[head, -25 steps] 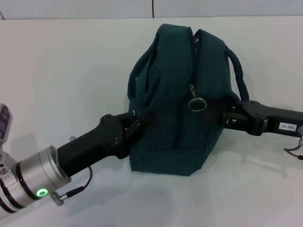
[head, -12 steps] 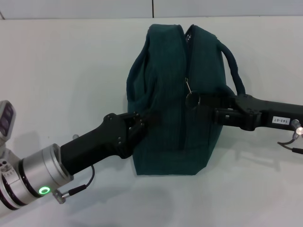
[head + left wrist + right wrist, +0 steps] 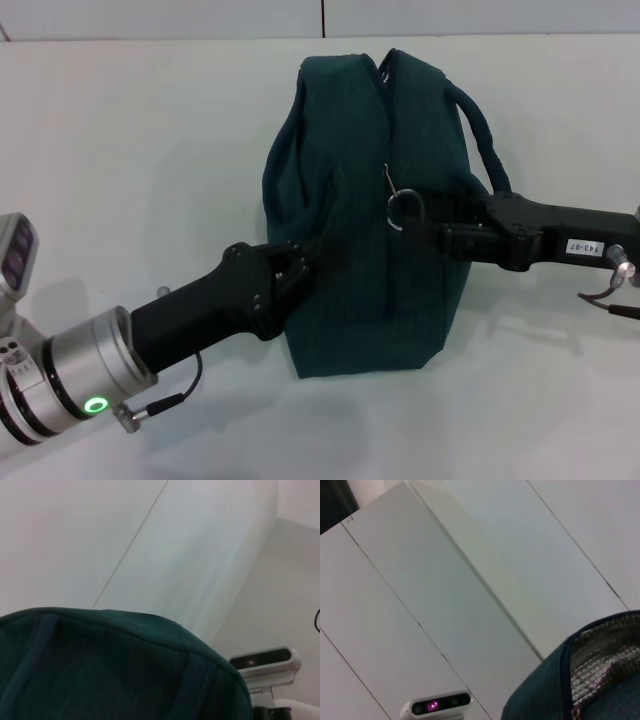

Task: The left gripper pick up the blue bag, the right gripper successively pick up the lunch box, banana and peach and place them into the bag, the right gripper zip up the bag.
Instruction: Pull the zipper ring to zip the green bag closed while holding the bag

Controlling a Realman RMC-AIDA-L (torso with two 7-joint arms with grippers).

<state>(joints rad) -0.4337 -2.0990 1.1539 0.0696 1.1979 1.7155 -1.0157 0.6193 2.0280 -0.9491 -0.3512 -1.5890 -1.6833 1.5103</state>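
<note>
Two pincers, left pincer (image 3: 312, 258) pinching blue bag (image 3: 372, 290) side, right pincer (image 3: 425, 232) pinching ring zipper pull (image 3: 404, 208).

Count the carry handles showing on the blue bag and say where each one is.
2. One handle loops down the side of the blue bag towards the left gripper; the other handle arches over the side above the right gripper.

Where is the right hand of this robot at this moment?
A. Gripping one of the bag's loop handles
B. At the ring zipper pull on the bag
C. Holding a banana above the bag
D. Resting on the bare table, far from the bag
B: in the head view the right hand reaches to the ring zipper pull on the blue bag.
</note>
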